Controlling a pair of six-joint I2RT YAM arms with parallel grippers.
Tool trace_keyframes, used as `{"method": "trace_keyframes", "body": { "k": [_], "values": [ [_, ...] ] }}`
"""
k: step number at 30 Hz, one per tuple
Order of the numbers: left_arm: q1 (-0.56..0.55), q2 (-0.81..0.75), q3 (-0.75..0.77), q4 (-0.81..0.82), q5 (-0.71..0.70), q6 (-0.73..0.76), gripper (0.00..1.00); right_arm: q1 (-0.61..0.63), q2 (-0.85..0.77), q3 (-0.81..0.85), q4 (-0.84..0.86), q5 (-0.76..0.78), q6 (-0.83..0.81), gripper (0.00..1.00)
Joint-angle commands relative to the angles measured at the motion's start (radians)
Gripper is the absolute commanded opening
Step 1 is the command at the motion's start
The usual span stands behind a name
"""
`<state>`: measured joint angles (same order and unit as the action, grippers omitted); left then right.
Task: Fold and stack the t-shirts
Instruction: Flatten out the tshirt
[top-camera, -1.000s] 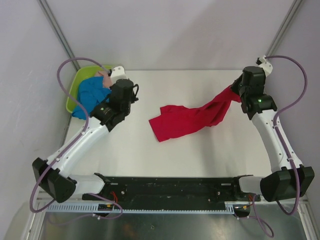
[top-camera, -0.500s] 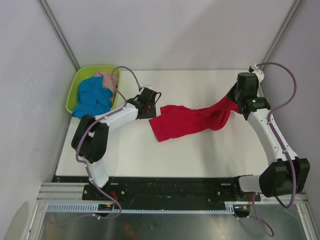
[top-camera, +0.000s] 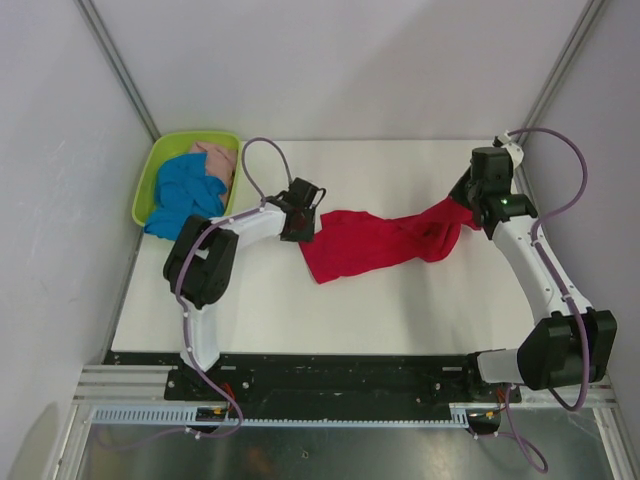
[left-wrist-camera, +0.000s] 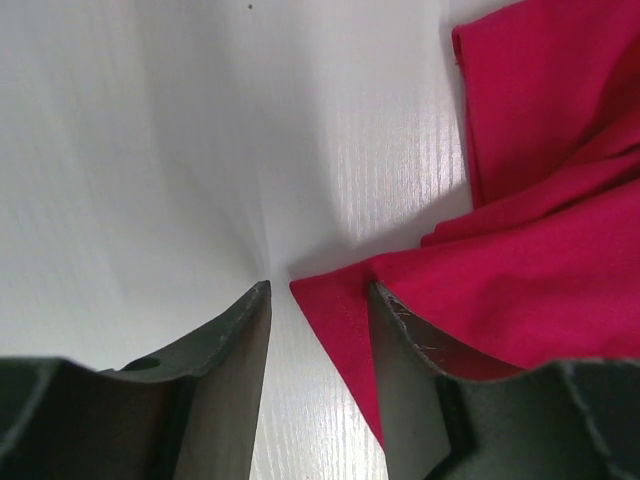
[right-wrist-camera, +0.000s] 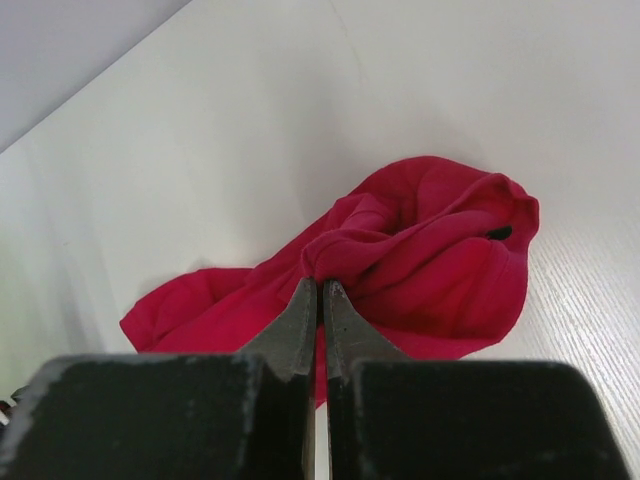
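One red t-shirt (top-camera: 370, 245), bunched on the tabletop (top-camera: 380, 310), appears mid-spreading: right fingers (right-wrist-camera: 320, 310) pinch its 3 o'clock end, left fingers (left-wrist-camera: 238, 345) gape astride its 9 o'clock corner. Next move likely: close left, draw taut.

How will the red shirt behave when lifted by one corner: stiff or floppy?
Probably floppy: the red shirt bunches in loose folds where the right end effector pinches it. Likely light: the cloth looks thin. The rest may drag on the table.
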<state>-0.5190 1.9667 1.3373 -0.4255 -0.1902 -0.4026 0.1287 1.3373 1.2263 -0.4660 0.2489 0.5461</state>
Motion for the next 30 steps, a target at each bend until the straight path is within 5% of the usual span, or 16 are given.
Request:
{"method": "trace_keyframes", "body": {
  "k": [1,11,20,30],
  "values": [
    [0.002,0.024,0.053,0.016,0.017,0.078,0.48,-0.005,0.012,-0.001,0.03,-0.017,0.008,0.0],
    [0.001,0.061,0.056,0.013,0.064,0.104,0.43,-0.005,0.014,-0.002,0.036,-0.028,0.013,0.0],
    [-0.002,0.033,0.017,0.005,0.04,0.055,0.03,-0.005,0.016,-0.004,0.038,-0.031,0.011,0.0],
    [-0.002,-0.301,-0.036,-0.013,-0.228,-0.012,0.0,-0.023,-0.081,-0.002,0.024,0.059,0.025,0.0]
  ]
}}
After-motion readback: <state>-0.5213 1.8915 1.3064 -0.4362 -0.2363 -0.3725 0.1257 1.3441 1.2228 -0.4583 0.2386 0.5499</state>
